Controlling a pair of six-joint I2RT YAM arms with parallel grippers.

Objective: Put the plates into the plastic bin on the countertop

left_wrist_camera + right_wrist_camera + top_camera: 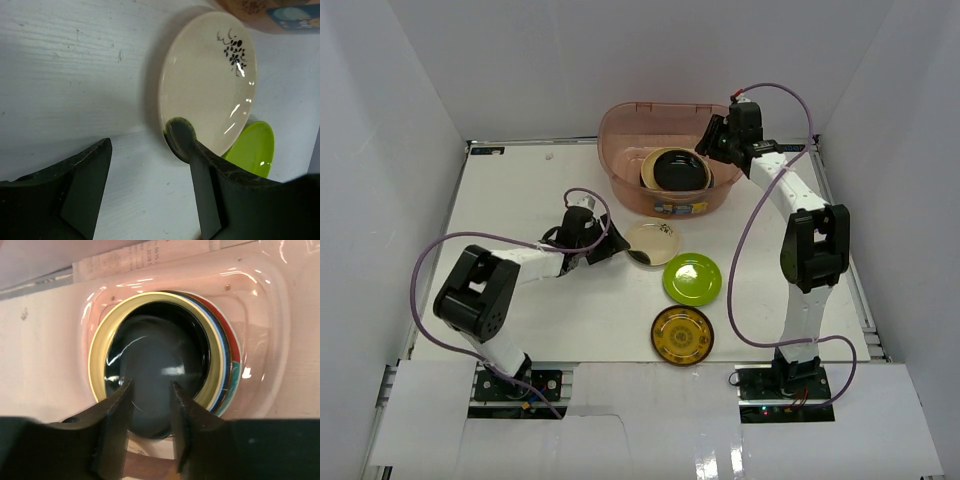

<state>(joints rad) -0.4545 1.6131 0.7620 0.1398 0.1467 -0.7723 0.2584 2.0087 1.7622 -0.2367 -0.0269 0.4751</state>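
We see our left tool (145,145) low over the table (510,200), its jaws spread wide and grasping nothing. One finger (182,135) meets the near rim of the cream plate (210,85), which carries a small black sprig motif, while the other finger stands apart over bare white surface. That cream plate lies on the table just in front of the plastic bin (620,135). Beside it, nearer our bases, sits the lime green plate (692,278), and nearer again the gold patterned plate (682,335). These two lie close, but we cannot tell whether they touch.

Our right tool (150,392) hangs over the right half of the bin, released, its jaws parted by a narrow gap with nothing between them. Directly below it a glossy black plate (160,360) tops a stack inside the bin, nested in a pale yellow plate (97,365). Under those we make out the rims of further plates (233,347) in blue, red and teal. The bin stands at the far side of the table, its small label (682,208) facing us
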